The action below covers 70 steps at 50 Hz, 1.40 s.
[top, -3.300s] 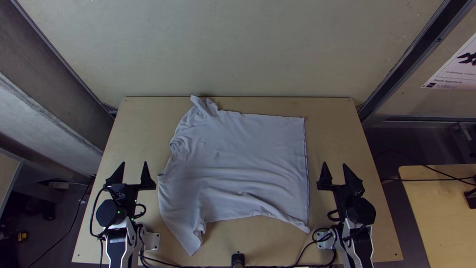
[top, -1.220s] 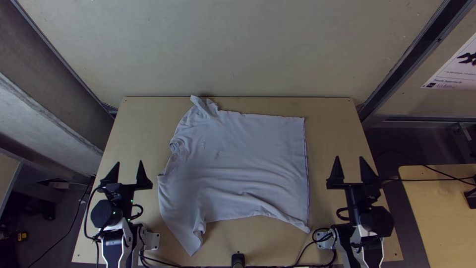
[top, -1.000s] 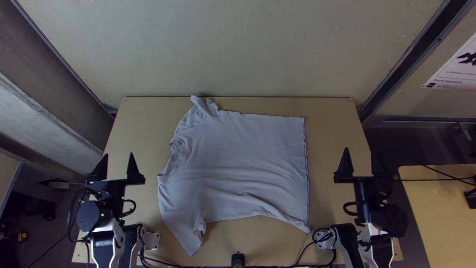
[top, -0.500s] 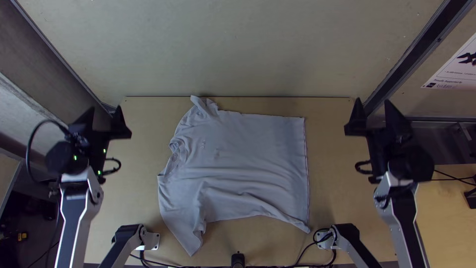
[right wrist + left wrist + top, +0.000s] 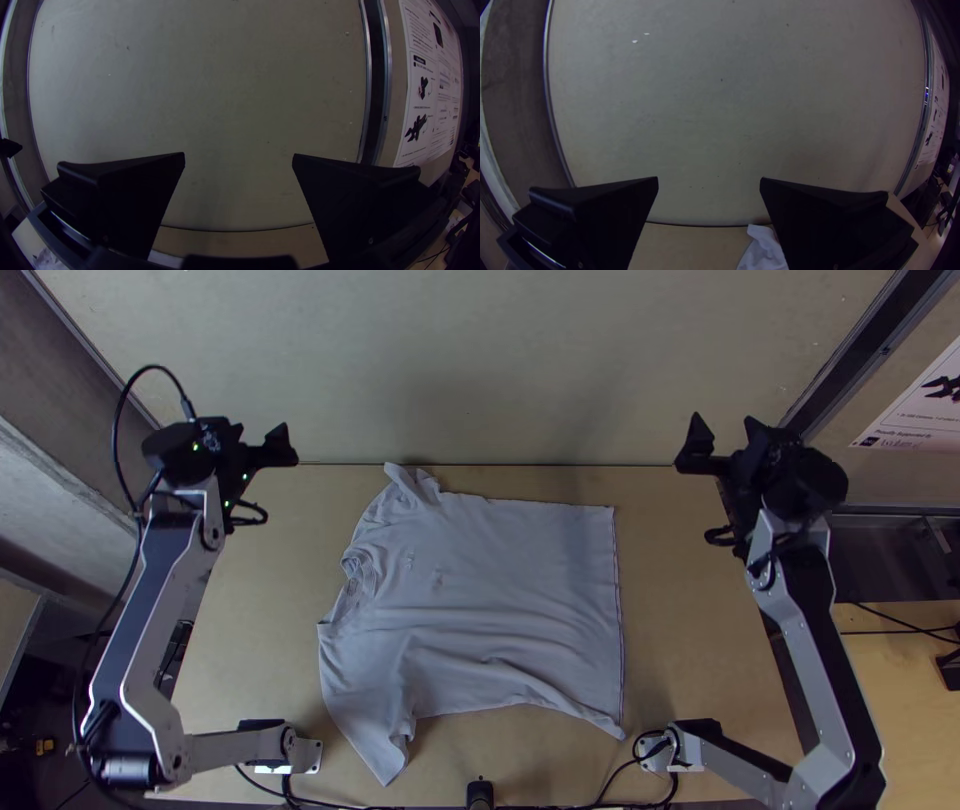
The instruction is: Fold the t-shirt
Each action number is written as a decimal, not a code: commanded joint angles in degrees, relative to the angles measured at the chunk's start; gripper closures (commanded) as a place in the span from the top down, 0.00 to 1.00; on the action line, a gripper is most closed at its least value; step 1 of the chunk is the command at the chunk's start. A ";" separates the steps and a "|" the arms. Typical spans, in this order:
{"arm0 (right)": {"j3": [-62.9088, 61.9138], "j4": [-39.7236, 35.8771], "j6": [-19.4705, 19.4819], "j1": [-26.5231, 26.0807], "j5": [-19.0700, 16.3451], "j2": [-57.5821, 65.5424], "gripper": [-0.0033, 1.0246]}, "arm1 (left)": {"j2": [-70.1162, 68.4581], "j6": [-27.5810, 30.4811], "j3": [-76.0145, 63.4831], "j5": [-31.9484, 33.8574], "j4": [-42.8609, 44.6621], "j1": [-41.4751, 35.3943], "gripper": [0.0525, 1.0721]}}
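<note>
Pale panel (image 5: 480, 370) rises behind the light wooden bench (image 5: 680, 600), and the white t-shirt (image 5: 500, 590) lies spread over the middle of that bench, lightly wrinkled. Both end effectors are raised out near the bench's far corners, one on either side. The left end effector (image 5: 709, 178) is released, fingers wide apart with no cloth between them; the right end effector (image 5: 239, 154) is likewise released and holds nothing.

From the left one, the t-shirt lies to the robot's right, lower down and back toward the bases; from the right one, it lies to the robot's left, also lower and back. The left is nearer the collar (image 5: 357, 568) end, the right nearer the hem (image 5: 618, 620); neither seems clearly closer overall.

The t-shirt's collar-to-hem axis runs crosswise, the collar pointing to the robot's left and the hem to its right. The far sleeve (image 5: 405, 485) is bunched at the far edge, while the near sleeve (image 5: 380, 740) angles toward the bases. Folding appears not to have begun; gripping would likely call for both to come down and inward.
</note>
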 commanded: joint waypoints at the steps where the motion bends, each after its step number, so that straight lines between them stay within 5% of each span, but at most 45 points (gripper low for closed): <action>1: 5.69 -2.64 1.89 -0.33 0.39 4.00 0.96 | 4.39 -1.95 6.54 0.37 -2.25 -0.63 0.96; 11: 15.71 -13.71 5.14 -0.16 0.30 12.53 0.96 | 14.06 -2.21 17.35 0.37 -11.04 -3.00 0.96; 25: 17.03 -18.11 7.95 0.37 0.21 17.18 0.96 | 27.16 -3.97 29.48 0.46 -23.17 -5.20 0.96; 44: 19.23 -30.85 14.98 0.19 -2.77 23.16 0.96 | 37.26 -3.88 29.74 0.63 -26.33 -7.49 0.94; 49: 18.61 -31.82 16.04 0.02 -3.13 23.60 0.96 | 39.46 -3.70 30.18 0.63 -26.59 -7.75 0.85; 70: 15.98 -32.17 17.53 -1.48 -3.48 24.74 0.96 | 49.22 -3.35 36.69 0.46 -26.68 -9.24 0.83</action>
